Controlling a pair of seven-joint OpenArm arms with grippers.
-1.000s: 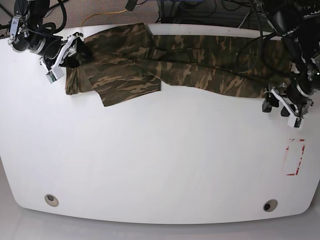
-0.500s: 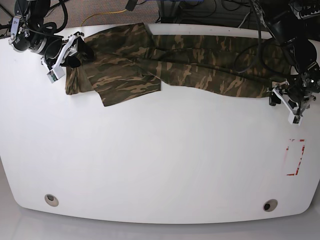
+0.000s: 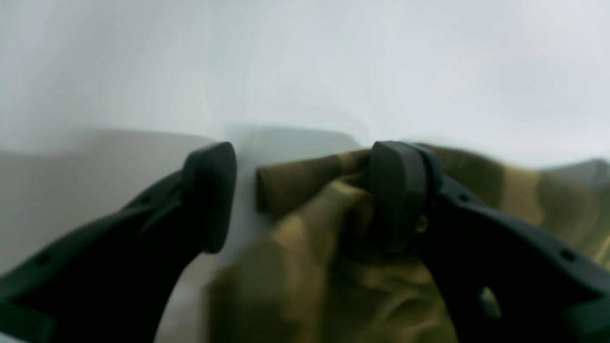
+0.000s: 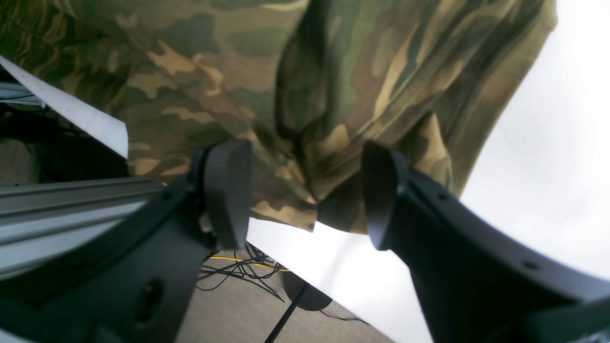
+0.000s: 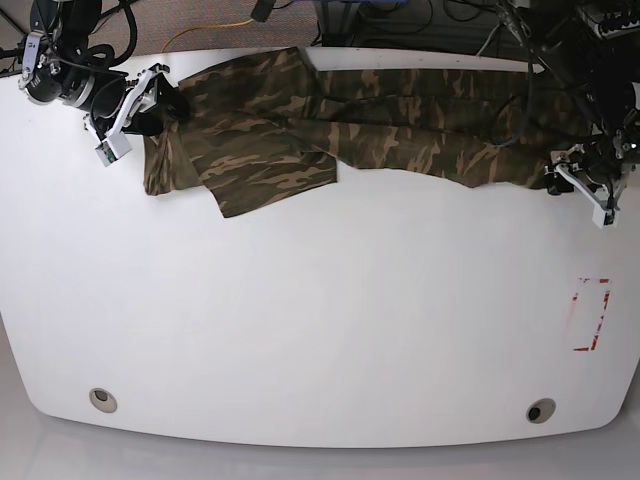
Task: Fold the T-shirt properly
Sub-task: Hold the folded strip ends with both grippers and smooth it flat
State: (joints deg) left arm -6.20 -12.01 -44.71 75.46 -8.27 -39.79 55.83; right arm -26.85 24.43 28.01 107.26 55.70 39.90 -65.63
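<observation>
The camouflage T-shirt (image 5: pixel 380 140) lies stretched in a long band along the back edge of the white table (image 5: pixel 320 300). One folded flap (image 5: pixel 270 180) sticks out toward the front at its left. My right gripper (image 5: pixel 150 100) is at the shirt's left end, open, with bunched cloth (image 4: pixel 333 71) just beyond its fingertips (image 4: pixel 228 190). At the shirt's right end, my left gripper (image 5: pixel 582 186) is also open. A corner of the cloth (image 3: pixel 310 267) lies between its jaws, and one finger (image 3: pixel 395 195) touches the cloth while the other stands apart from it.
A red rectangle mark (image 5: pixel 590 315) is on the table near its right edge. Two round holes (image 5: pixel 103 400) (image 5: pixel 541 411) sit near the front corners. Cables (image 5: pixel 430 20) and floor lie behind the back edge, where the shirt's left end overhangs.
The whole shirt has slid to the right and its right end now reaches further out. My left gripper moved down and back against that end. The right gripper barely moved.
</observation>
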